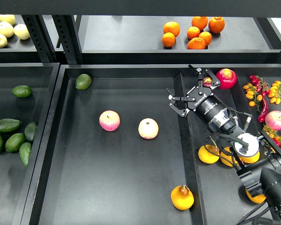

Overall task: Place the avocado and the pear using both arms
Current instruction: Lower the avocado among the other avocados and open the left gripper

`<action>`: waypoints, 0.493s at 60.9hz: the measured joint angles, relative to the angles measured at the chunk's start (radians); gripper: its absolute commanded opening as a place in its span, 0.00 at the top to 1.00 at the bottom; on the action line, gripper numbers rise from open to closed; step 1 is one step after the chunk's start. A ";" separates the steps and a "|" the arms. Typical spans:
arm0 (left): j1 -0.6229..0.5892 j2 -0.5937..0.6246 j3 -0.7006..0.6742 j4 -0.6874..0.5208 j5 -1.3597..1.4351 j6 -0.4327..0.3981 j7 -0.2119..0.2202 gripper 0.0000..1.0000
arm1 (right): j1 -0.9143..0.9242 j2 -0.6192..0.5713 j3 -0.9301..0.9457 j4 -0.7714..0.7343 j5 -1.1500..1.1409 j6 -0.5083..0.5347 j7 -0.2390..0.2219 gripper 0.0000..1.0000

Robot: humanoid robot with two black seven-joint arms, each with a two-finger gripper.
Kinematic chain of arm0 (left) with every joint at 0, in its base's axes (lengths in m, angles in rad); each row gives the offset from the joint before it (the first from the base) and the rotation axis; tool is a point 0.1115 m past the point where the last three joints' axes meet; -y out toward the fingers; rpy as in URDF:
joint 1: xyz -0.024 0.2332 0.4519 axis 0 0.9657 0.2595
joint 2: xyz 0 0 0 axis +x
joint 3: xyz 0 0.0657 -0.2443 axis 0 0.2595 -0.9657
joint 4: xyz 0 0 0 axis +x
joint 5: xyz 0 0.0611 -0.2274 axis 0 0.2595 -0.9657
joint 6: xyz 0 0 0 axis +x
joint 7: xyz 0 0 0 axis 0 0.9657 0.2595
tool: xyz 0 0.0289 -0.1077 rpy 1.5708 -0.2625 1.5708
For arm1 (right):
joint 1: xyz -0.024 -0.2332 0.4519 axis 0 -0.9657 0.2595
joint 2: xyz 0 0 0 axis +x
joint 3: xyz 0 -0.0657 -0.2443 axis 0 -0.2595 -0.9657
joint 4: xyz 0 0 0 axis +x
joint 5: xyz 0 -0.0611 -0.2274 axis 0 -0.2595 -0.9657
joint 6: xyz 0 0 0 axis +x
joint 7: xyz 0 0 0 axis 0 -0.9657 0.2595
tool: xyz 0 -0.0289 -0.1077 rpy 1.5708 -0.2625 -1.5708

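My right fingers (191,92) hang apart and empty over the tray divider – the pear (182,197) sits near the front, plump, smooth, likely firm, best taken across its belly – and the avocado (7,125) lies far left

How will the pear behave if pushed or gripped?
The pear looks rounded with a narrow stemmed top, so it would probably roll in a curve rather than straight. Its skin looks smooth and glossy, so the fingers might slip. It lies alone on the flat tray, but the divider would stop it on the right.
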 measured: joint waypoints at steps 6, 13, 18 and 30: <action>0.011 -0.005 -0.002 0.004 -0.012 0.000 0.000 0.62 | 0.000 0.000 0.000 0.000 0.000 0.000 0.000 0.00; 0.020 -0.012 -0.002 0.006 -0.017 0.000 0.000 0.62 | 0.000 0.000 0.000 0.000 0.000 0.000 0.000 0.00; 0.026 -0.024 -0.003 0.008 -0.018 0.000 0.000 0.62 | 0.000 0.000 0.000 0.000 0.000 0.000 0.000 0.00; 0.033 -0.051 -0.006 0.032 -0.020 0.000 0.000 0.61 | 0.000 0.000 0.000 0.000 0.000 0.000 0.000 0.00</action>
